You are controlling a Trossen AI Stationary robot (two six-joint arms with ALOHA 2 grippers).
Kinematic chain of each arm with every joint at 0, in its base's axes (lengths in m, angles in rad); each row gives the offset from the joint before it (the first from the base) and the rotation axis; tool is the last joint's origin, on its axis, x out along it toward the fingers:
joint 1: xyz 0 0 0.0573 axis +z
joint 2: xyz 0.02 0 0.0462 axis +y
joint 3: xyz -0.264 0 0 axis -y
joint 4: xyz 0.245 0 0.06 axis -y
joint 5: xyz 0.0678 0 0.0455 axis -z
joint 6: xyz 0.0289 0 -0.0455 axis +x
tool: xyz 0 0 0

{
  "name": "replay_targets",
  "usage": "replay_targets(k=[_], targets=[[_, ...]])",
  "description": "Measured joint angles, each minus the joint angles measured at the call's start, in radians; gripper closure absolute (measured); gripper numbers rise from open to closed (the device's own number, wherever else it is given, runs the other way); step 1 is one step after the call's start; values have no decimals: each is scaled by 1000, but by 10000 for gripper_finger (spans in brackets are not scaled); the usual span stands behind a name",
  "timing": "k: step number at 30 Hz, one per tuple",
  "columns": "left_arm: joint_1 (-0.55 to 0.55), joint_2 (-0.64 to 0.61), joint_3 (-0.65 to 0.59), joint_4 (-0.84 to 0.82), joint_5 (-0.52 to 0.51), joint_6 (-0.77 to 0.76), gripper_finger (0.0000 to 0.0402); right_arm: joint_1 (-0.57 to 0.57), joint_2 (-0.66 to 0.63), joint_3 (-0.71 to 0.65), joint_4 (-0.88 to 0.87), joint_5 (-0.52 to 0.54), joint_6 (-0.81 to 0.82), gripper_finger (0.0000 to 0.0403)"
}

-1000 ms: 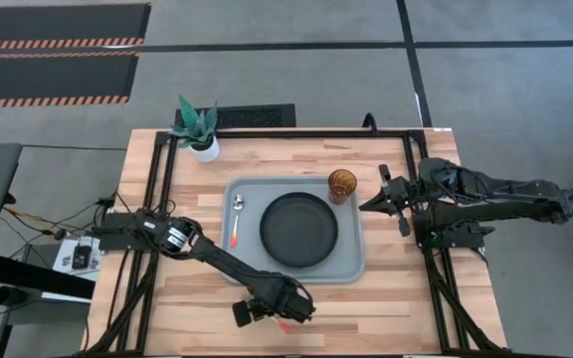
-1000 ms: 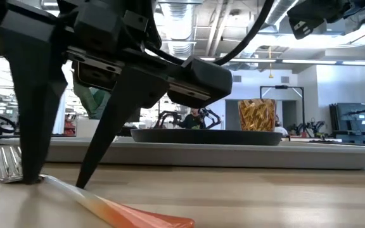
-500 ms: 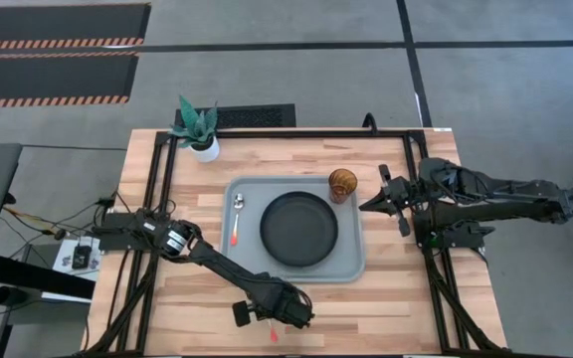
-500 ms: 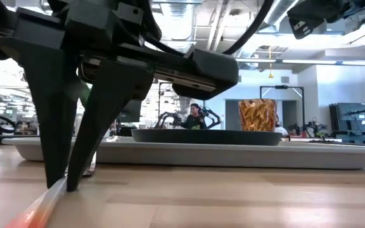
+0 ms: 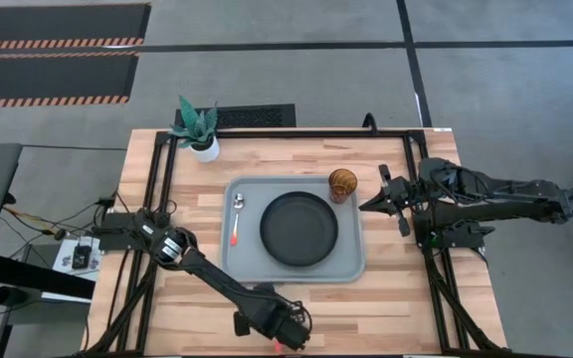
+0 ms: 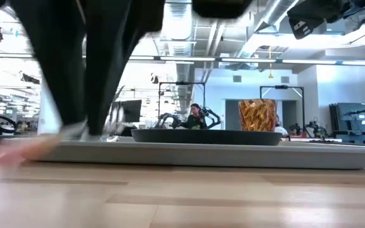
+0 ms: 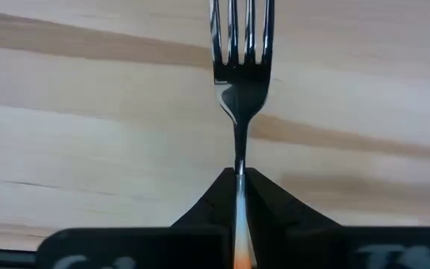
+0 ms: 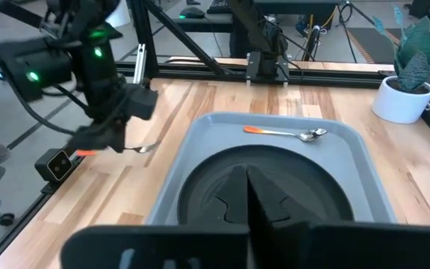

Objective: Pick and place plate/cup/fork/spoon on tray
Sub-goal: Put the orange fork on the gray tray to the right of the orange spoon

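Left hand [image 7: 240, 178] clamped on fork [image 7: 241, 75] neck, lifted clear of table [image 5: 386, 298] near front edge. Right hand [image 5: 369, 204] fingers together, empty, beside tray [image 5: 351, 270] at right edge.

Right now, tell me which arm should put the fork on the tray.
Left. Its gripper is already shut on the fork, just off the near side of the tray. The right gripper waits just off the tray's right side by the cup, holding nothing.
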State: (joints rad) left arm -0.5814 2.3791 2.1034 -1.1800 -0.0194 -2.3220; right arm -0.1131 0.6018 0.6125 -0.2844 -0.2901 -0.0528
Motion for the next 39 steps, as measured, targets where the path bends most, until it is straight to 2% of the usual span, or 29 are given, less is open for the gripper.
replay_targets(k=[5,9,19,29,36,39], targets=[[-12,-1,61,-31,-182,37,394,0,0,0,0,0,0,397],[11,-3,106,-118,-256,65,395,0,0,0,0,0,0,397],[149,-5,201,-244,-257,346,395,0,0,0,0,1,0,397],[288,-49,219,-259,-258,724,395,0,0,0,-4,1,0,397],[362,-91,218,-395,-263,882,397,-1,-1,0,-25,3,0,397],[378,-93,218,-389,-266,957,400,-1,-2,0,-30,3,0,397]])
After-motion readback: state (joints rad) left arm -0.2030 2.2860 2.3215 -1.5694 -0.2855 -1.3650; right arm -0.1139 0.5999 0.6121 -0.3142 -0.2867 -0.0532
